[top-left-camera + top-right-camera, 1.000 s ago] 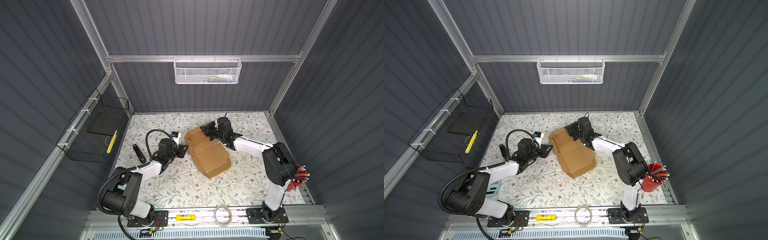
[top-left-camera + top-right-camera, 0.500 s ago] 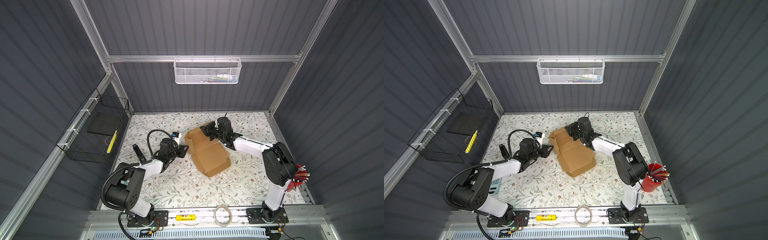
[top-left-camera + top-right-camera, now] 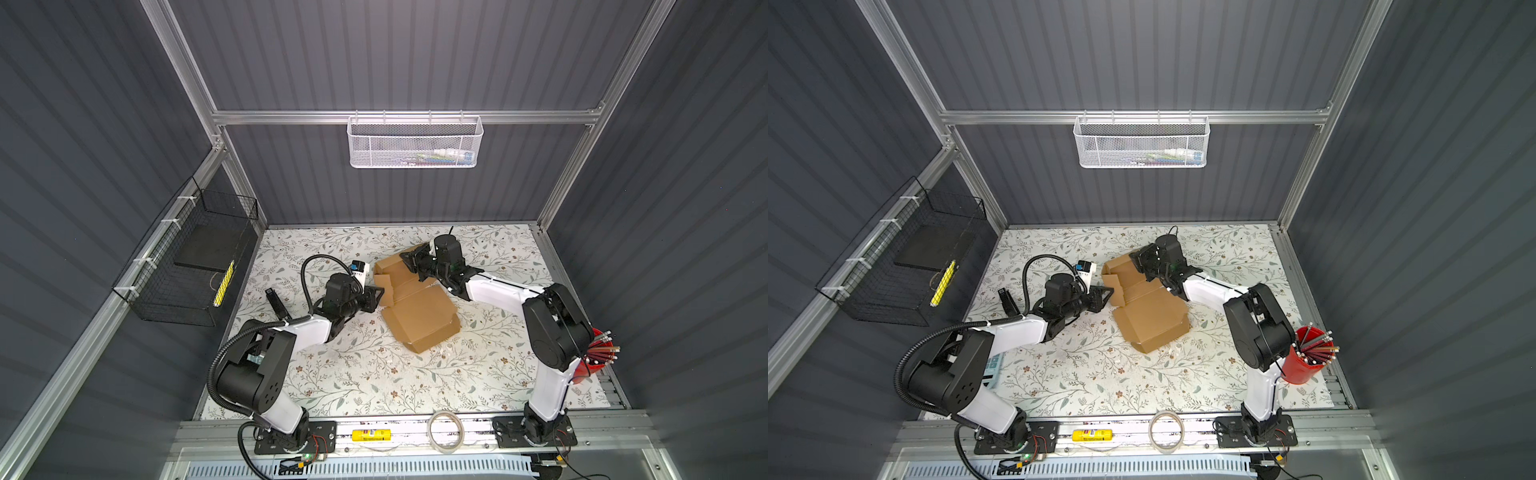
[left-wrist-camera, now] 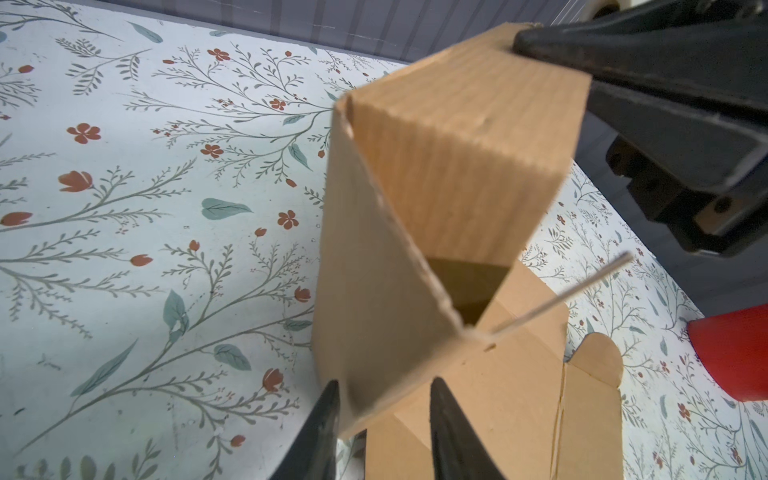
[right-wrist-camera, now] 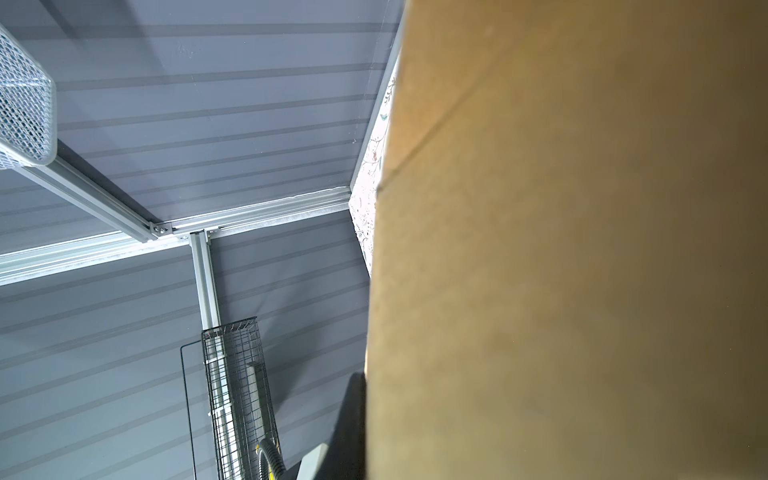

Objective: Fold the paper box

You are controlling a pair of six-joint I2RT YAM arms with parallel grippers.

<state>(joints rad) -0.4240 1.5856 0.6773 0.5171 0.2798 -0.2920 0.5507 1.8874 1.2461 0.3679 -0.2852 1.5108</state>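
Note:
The paper box (image 3: 419,316) (image 3: 1150,320) is brown corrugated cardboard, partly folded, lying mid-table on the floral mat. Its far-left flaps stand up. My left gripper (image 3: 380,293) (image 3: 1111,295) reaches the box's left side. In the left wrist view this gripper (image 4: 384,386) is open, its fingers straddling the lower corner of an upright flap (image 4: 374,270) with a gap on one side. My right gripper (image 3: 409,259) (image 3: 1138,259) is shut on the top edge of the raised far flap (image 4: 469,124). In the right wrist view cardboard (image 5: 582,249) hides all but one of its fingers (image 5: 351,415).
A red cup of pencils (image 3: 1304,357) (image 4: 731,353) stands at the right edge. A black stick-like object (image 3: 276,303) lies left of my left arm. A tape roll (image 3: 446,430) and a yellow tube (image 3: 370,434) rest on the front rail. Wire baskets hang on the left wall (image 3: 187,266) and the back wall (image 3: 415,143).
My left gripper has slid a little right, onto the box's left flap, and its jaws have widened slightly. The right gripper has stayed put, but the box has shifted slightly and its left flap has moved inward to the right.

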